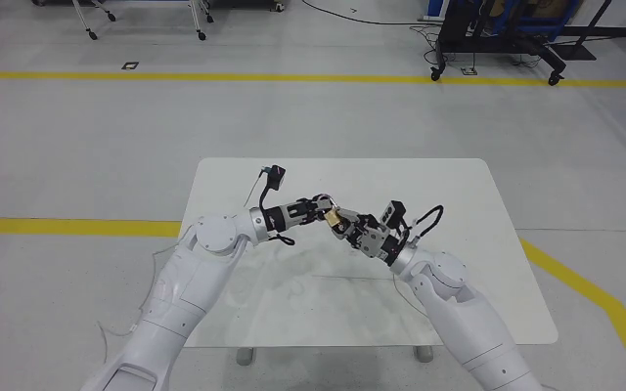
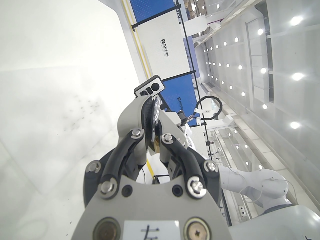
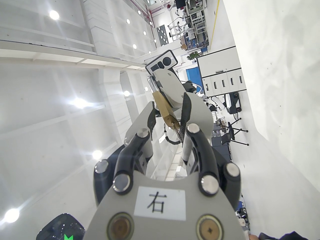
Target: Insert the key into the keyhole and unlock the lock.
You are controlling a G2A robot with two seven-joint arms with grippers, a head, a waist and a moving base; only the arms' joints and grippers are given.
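A brass padlock (image 1: 334, 217) with a silver shackle (image 3: 151, 83) hangs above the middle of the white table (image 1: 440, 195). My left gripper (image 1: 325, 211) is shut on its shackle; in the left wrist view a sliver of brass (image 2: 156, 147) shows between the fingers (image 2: 130, 116). My right gripper (image 1: 355, 232) faces the lock's underside. In the right wrist view the padlock (image 3: 162, 103) points at my right gripper (image 3: 168, 101), and a thin key (image 3: 177, 129) sticks out of its underside along one pad (image 3: 185, 116). The other finger stands apart, so this gripper is open.
Both arms meet above the table's centre, well above its surface. The tabletop (image 2: 50, 51) carries only faint scuff marks. The far table edge (image 1: 342, 161) and the open floor lie beyond.
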